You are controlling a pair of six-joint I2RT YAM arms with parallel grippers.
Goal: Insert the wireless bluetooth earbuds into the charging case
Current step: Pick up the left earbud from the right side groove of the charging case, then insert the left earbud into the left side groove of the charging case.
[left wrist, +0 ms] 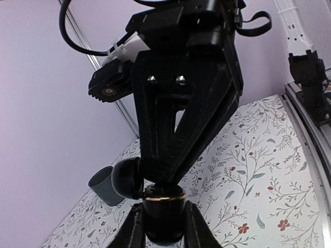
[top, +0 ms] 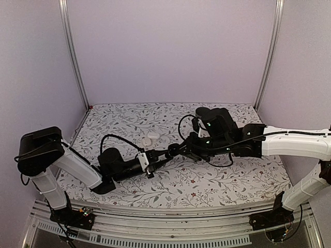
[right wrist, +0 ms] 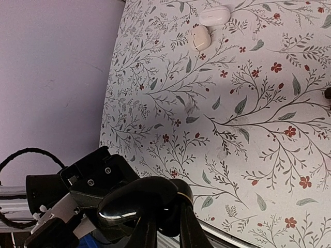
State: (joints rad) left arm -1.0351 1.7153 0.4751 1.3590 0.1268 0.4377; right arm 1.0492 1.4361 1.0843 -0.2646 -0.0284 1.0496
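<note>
Risks jamming an unseen earbud if pressed off-centre by the nearly shut right end effector [left wrist: 164, 184] into the black charging case [left wrist: 164, 207] clamped mid-air by the left end effector [left wrist: 164, 231].

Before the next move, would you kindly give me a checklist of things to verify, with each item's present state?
1. The left tool is clamped on the black case: ok.
2. The lid is open: ok.
3. The right tool has its tips at the case's opening: ok.
4. An earbud is pinched in the right tool: cannot tell.
5. An earbud is seated in the case: cannot tell, the opening is hidden.
6. The white cases lie apart from both arms: ok.
</note>
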